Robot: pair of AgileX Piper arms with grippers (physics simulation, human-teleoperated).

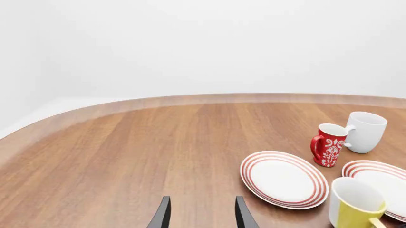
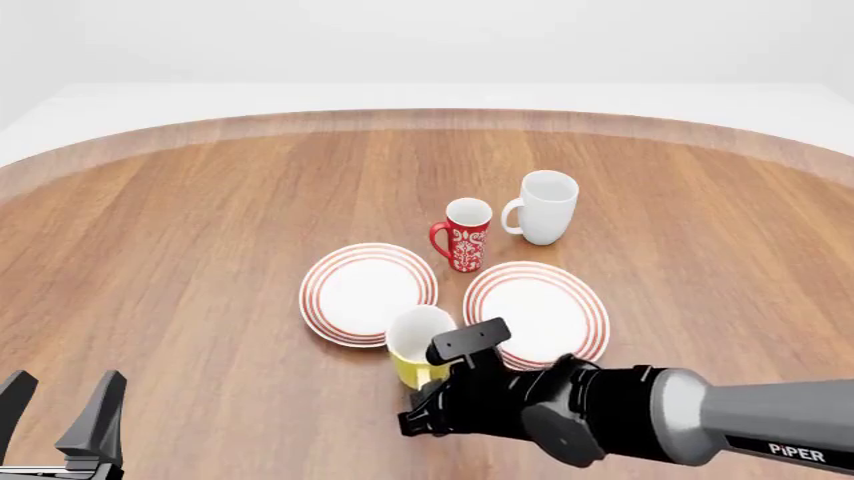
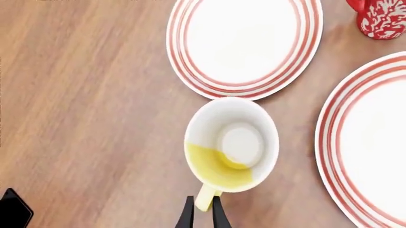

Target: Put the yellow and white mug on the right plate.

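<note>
The yellow and white mug [image 3: 231, 145] stands upright on the table, between the near rims of the two plates, with its handle toward me. My right gripper [image 3: 202, 200] is shut on that handle, one finger on each side. In the front view this gripper's fingertips and the lower part of the mug [image 2: 419, 345] can be seen. The right plate [image 2: 537, 312], white with red rings, lies just right of the mug and holds nothing. My left gripper [image 2: 67, 388] hovers open at the near left, far from the mug [image 1: 355, 205].
The left plate [image 2: 368, 293] lies directly behind the mug. A red patterned mug [image 2: 463, 235] stands behind the gap between the plates, and a larger white mug [image 2: 545, 207] stands behind the right plate. Bare wood spreads to the left and far side.
</note>
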